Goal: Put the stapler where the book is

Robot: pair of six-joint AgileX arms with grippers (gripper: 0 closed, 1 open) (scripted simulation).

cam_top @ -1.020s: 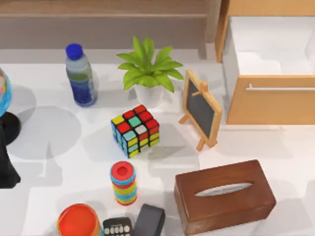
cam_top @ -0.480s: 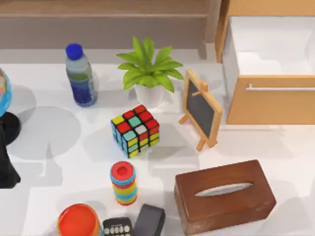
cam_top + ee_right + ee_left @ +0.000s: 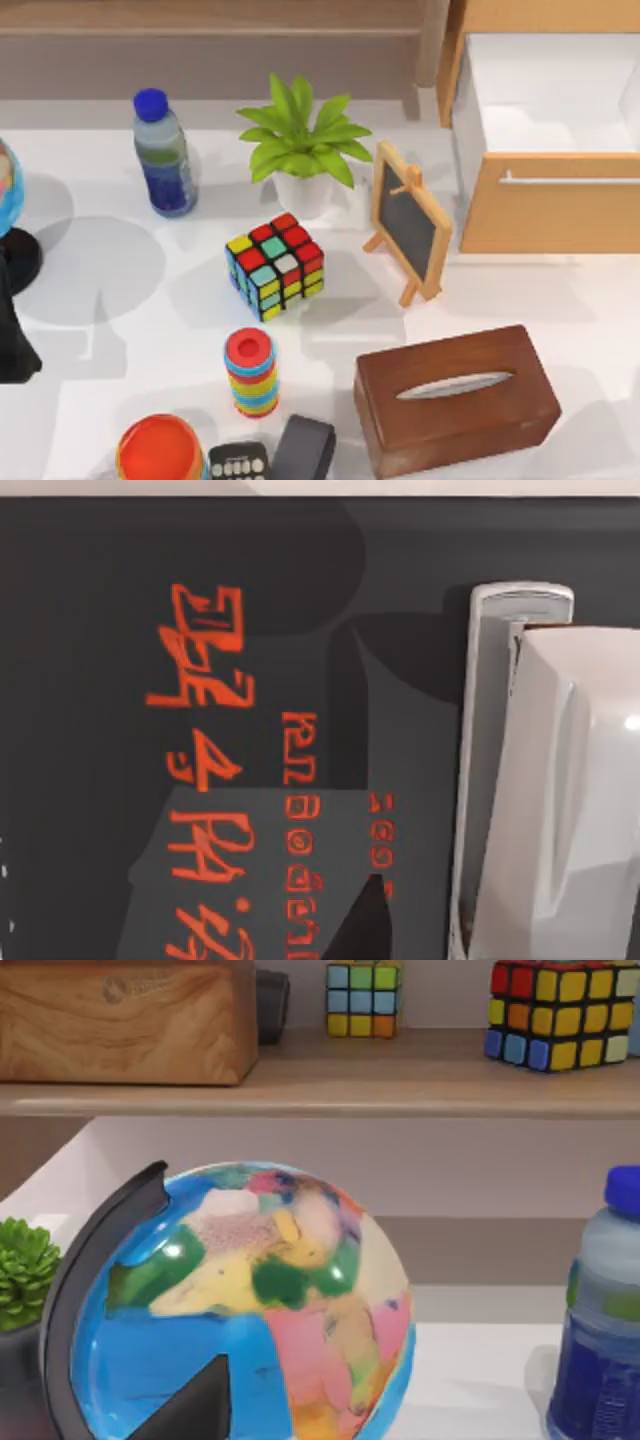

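Observed in right wrist view: white-grey stapler (image 3: 540, 780) lying on dark book (image 3: 200, 730) bearing orange lettering; pincer states indeterminable.

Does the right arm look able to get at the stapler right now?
Probably yes: the right wrist view looks straight onto the white stapler lying on the dark book, with nothing between camera and stapler.

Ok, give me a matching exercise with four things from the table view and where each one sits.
Things:
1. water bottle
2. tissue box
3. puzzle cube
4. small chalkboard

Places:
A. near the front, right of the ring stack
B. middle of the table
C. far left, beside the potted plant
D. left of the open drawer

Pairs: 1-C, 2-A, 3-B, 4-D
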